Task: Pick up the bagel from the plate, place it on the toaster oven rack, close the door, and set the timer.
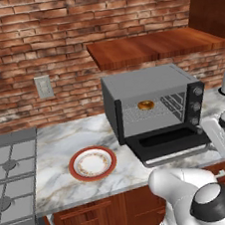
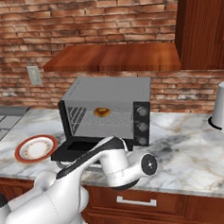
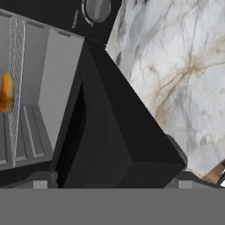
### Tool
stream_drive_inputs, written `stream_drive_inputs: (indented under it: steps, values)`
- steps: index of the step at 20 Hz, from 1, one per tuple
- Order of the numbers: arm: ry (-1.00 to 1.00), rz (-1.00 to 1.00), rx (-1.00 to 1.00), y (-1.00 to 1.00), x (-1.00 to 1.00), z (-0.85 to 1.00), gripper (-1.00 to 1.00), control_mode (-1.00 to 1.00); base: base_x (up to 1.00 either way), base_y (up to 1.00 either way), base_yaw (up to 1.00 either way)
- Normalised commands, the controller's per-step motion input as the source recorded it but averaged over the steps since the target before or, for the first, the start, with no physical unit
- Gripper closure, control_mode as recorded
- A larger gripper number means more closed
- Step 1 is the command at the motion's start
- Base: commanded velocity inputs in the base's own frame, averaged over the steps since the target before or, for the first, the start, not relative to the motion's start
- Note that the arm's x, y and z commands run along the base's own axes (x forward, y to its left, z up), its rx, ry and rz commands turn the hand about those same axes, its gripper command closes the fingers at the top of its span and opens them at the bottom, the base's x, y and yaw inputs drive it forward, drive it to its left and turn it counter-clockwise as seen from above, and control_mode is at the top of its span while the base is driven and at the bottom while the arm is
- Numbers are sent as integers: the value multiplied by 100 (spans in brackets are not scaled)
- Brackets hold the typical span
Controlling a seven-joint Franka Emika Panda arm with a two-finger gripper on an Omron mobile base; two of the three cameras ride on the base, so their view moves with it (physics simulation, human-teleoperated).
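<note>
Up close, the claw stands wide, empty, over the toaster oven's lowered door. One bagel lies on its rack; left of it, one bare plate. Three knobs.

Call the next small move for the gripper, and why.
Probably slide under the door's front edge and lift it shut: the bagel already sits on the toaster oven rack, the plate is bare, and the open gripper hovers beside the lowered door.
</note>
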Motion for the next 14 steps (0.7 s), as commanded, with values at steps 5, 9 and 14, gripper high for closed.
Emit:
stream_drive_inputs:
  steps: [5,9,14]
  values:
    - [-2,-6,4,1,57,51,-100,-100,0,0,0]
    - [0,-5,5,0,60,52,-100,-100,0,0,0]
    - [0,-4,6,0,65,50,-100,-100,0,0,0]
